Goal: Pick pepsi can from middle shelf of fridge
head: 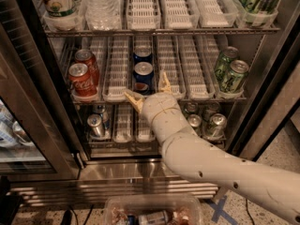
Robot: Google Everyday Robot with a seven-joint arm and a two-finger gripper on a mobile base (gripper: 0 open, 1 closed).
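Observation:
The fridge (269, 107) stands open before me. On its middle shelf (192, 71), two dark blue pepsi cans stand one behind the other in a white lane; the front one (143, 77) faces me, the second (142, 55) is behind it. My gripper (149, 88) is open at the shelf's front edge, just below and in front of the front pepsi can. One tan finger (132, 99) points left of the can and the other finger (165, 82) rises on its right. Neither finger touches the can.
Two red Coca-Cola cans (82, 74) stand at the shelf's left, two green cans (231, 70) at its right. The top shelf holds bottles (101, 3) and cans. The bottom shelf holds silver-topped cans (212, 123). The glass door (23, 121) is closed at left. A clear bin (152, 211) sits on the floor.

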